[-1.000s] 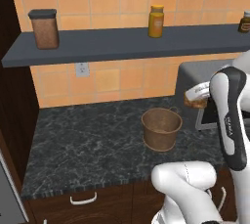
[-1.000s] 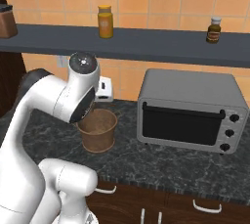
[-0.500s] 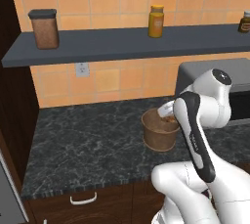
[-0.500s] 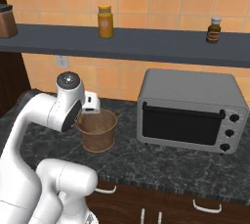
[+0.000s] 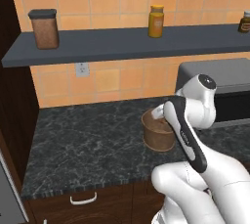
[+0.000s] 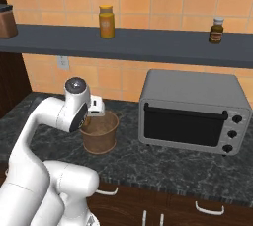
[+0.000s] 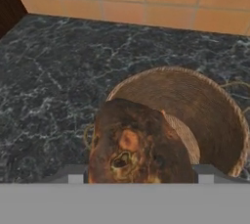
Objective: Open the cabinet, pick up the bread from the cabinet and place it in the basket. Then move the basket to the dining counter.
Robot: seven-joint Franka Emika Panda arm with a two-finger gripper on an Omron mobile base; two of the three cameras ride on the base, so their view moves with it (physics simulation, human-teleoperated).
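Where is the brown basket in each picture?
Left base view: the basket stands on the black worktop, right of middle, partly behind the arm.
Right base view: the basket is left of middle, beside the toaster oven.
Hand view: the basket is at lower right, behind the bread.
Shared landmark: the black worktop.

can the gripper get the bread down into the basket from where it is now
Probably yes. In the hand view the gripper holds the bread just above the basket. The basket's mouth is open, with nothing between them, though the bread sits towards the near rim.
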